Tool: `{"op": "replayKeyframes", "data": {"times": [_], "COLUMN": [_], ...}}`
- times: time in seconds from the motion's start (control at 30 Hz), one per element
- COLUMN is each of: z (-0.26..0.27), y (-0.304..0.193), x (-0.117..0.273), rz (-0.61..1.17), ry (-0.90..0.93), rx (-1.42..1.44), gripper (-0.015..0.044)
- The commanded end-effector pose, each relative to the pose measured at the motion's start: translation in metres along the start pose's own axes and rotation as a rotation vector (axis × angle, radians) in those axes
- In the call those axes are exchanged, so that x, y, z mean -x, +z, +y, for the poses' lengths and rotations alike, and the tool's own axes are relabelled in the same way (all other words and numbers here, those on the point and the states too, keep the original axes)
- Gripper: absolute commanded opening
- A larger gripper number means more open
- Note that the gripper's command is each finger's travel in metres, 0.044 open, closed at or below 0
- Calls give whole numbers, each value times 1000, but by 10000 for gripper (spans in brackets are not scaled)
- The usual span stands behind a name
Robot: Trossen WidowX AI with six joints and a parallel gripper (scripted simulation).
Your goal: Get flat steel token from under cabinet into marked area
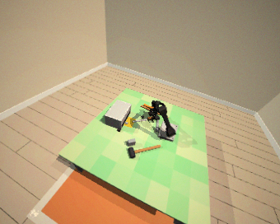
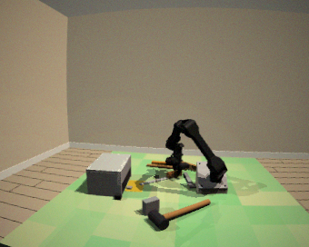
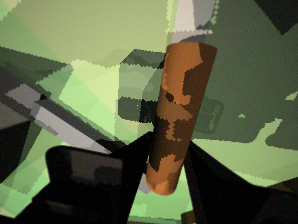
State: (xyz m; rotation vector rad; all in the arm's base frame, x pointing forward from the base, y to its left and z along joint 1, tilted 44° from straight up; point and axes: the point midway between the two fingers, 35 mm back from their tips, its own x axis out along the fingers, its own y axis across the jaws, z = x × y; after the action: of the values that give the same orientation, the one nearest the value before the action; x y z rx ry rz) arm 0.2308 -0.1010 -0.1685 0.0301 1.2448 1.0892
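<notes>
The grey cabinet (image 1: 119, 113) (image 2: 109, 168) stands at the left of the table. The yellow marked area (image 1: 131, 124) (image 2: 137, 187) lies in front of it. A small grey patch, seemingly the token (image 1: 127, 123) (image 2: 129, 187), shows in that area near the cabinet; whether it is wholly inside is too small to tell. My gripper (image 1: 151, 119) (image 2: 174, 174) (image 3: 167, 138) is shut on the orange handle of a tool (image 2: 155, 181) (image 3: 180, 115). The tool's thin grey shaft points toward the cabinet, its far end by the yellow area. Its contact with the table or token cannot be told.
A mallet (image 1: 145, 150) (image 2: 185, 211) and a grey block (image 1: 131, 142) (image 2: 150, 205) lie on the camera side. Orange sticks (image 2: 159, 163) lie behind the gripper. A grey bar (image 2: 189, 180) (image 3: 70, 130) lies beside the arm's base. A small black piece (image 1: 119, 130) (image 2: 117, 197) is at the cabinet's front corner.
</notes>
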Motion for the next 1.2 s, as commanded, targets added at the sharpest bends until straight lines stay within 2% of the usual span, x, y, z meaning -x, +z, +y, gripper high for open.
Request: {"op": "replayKeyframes", "data": {"times": [0.0,1.17], "z": [0,-24], "y": [0,-6], "x": [1,1], "rz": [-6,-6], "ry": [-3,-5], "rx": [31,89], "gripper": [0,0]}}
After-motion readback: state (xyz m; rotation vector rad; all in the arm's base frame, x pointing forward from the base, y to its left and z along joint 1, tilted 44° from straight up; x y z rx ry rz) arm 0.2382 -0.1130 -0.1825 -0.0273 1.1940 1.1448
